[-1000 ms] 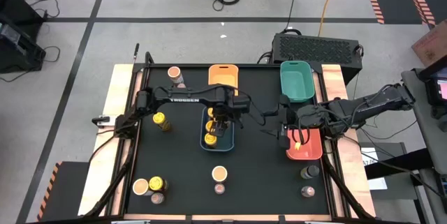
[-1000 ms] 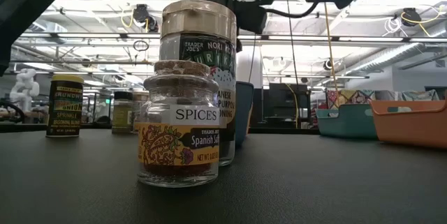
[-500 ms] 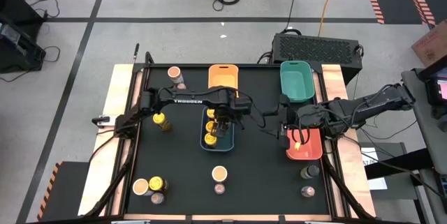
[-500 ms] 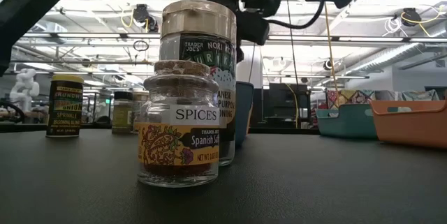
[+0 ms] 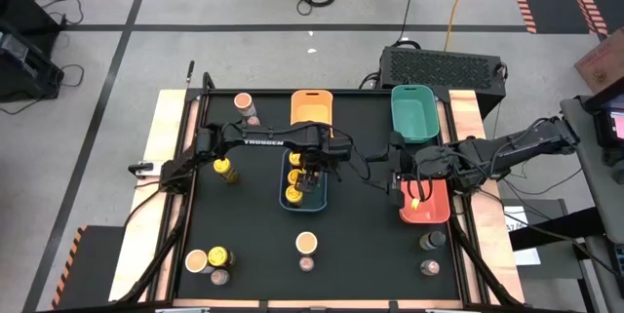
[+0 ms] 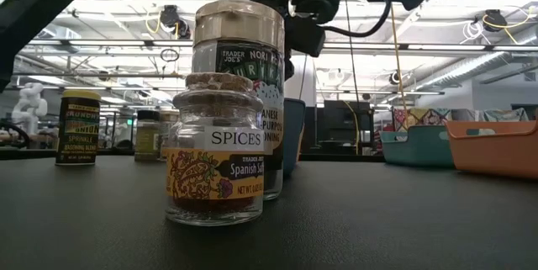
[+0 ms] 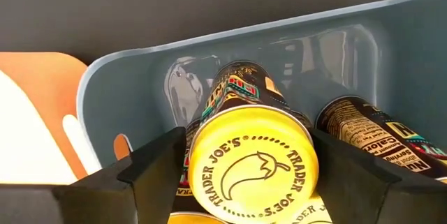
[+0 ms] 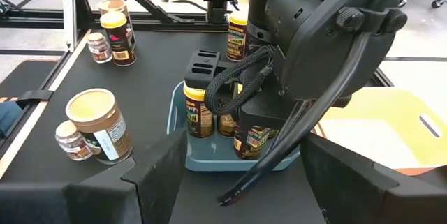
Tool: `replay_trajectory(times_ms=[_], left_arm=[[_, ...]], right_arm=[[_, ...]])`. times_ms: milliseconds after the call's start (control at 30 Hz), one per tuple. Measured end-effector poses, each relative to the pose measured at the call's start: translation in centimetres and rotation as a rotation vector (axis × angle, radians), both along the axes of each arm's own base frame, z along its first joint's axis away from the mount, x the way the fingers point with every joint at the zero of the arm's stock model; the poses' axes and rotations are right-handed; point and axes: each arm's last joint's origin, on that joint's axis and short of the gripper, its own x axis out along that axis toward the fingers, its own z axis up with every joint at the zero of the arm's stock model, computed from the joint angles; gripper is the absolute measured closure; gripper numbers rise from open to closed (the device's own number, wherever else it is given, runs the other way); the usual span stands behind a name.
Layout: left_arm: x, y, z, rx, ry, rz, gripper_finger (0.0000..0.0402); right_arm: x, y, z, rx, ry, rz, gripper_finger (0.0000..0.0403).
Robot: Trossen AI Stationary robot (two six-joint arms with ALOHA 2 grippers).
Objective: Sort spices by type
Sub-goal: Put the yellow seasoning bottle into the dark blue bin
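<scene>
My left gripper points down into the blue tray at the table's middle. Its open fingers stand close on either side of a yellow-lidded spice jar. That jar stands upright among other yellow-lidded jars in the tray. More spices stand on the table: one yellow-lidded jar at the left and a peach-topped tub at the far left. My right gripper hovers open by the red tray, with nothing between its fingers. My left gripper comes from above, with one finger on each side of the jar's yellow lid. Whether the fingers touch the lid I cannot tell. The jar stands upright inside the blue tray.
An orange tray and a green tray lie at the far edge. Near the front edge stand a tub with a small jar, three jars at the left, and two dark jars at the right.
</scene>
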Motion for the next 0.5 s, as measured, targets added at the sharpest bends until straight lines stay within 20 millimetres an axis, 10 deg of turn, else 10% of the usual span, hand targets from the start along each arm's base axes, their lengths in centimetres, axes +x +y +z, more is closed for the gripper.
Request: replay_trajectory(times_ms=[500], left_arm=[[-1.5, -0.1, 6.4, 0.004, -0.096, 0.023, 0.0109]], right_arm=[[0.2, 0.1, -0.1, -0.001, 0.008, 0.001, 0.0131]])
